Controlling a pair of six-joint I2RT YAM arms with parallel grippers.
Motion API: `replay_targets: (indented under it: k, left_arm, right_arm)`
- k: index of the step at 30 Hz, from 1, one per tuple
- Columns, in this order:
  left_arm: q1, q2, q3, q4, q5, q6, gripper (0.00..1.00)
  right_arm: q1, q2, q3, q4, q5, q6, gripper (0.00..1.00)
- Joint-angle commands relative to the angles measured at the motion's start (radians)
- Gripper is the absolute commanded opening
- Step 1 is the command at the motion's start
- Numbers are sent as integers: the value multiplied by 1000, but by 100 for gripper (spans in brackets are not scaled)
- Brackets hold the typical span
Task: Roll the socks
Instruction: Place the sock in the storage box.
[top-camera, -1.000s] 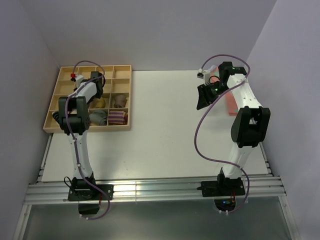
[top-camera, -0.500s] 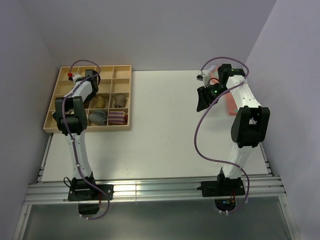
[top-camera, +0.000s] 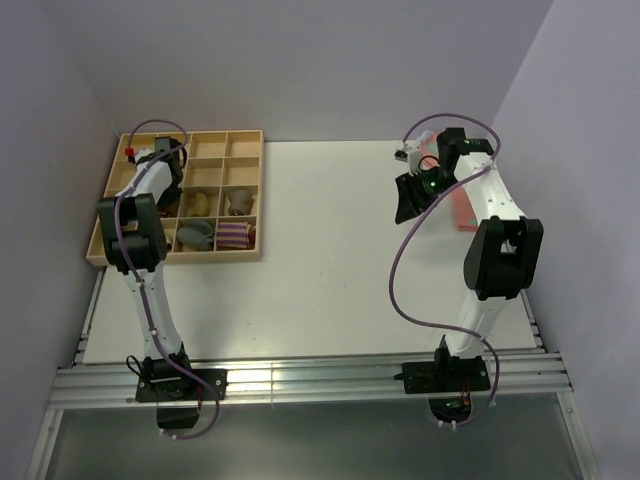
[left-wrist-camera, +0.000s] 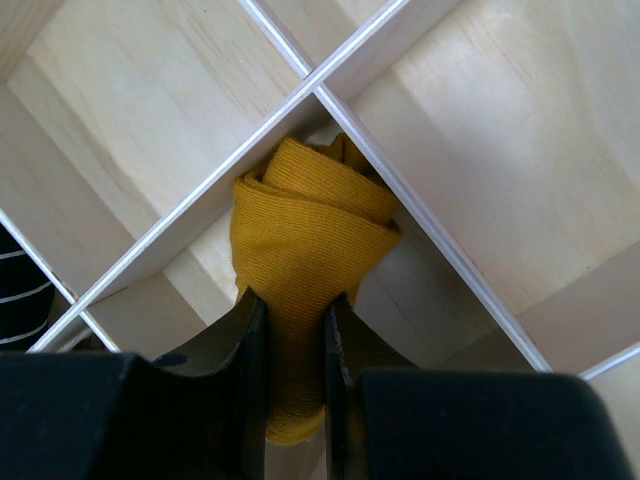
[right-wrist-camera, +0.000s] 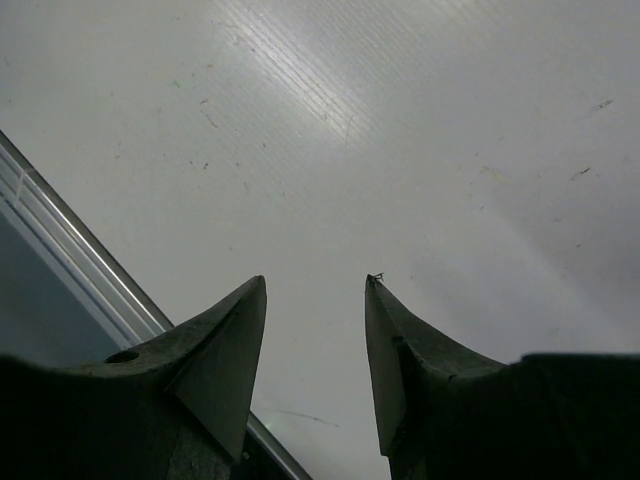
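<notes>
My left gripper (left-wrist-camera: 295, 300) is shut on the rolled mustard-orange sock (left-wrist-camera: 310, 225), fingers pinching its lower part. The roll sits against the crossing dividers of the wooden tray (left-wrist-camera: 205, 185), in one compartment. Its dark cuff is hidden. In the top view the left gripper (top-camera: 152, 170) is over the tray's far-left compartments and the sock is hidden under the arm. My right gripper (right-wrist-camera: 315, 285) is open and empty above bare white table; in the top view it (top-camera: 405, 205) hangs at the table's far right.
The wooden compartment tray (top-camera: 250, 140) stands at the far left, with beige (top-camera: 200, 203), grey (top-camera: 237, 203) and striped (top-camera: 236, 236) sock bundles in it. A pink box (top-camera: 462, 205) lies beside the right arm. A metal rail (top-camera: 300, 380) runs along the table's near edge.
My left gripper has turned almost in place over the tray with the sock in it. The right arm has barely moved.
</notes>
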Motion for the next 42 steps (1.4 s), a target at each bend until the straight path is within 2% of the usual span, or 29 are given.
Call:
replay_targets:
  k: [1,5,8,18,26,42]
  left_arm:
    - [-6,69,-42,-31,255,-16,0]
    - [-5,64,-62,-26,258,-10,11]
    - [-5,64,-71,-26,264,-7,23]
    - [-6,38,-97,-16,258,-7,44]
    - [-5,11,-85,-31,253,-1,51]
    - [-5,-28,-27,-103,205,-7,58]
  right_arm:
    - [7,-54,-19,28,15,10,51]
    - [9,-67,-22,28,20,18,51]
    - [10,-76,-24,28,29,23,51]
    - [13,-96,-27,22,43,27,51]
    - [15,-108,-30,17,47,27,51]
    - [15,-127,-27,7,61,17,51]
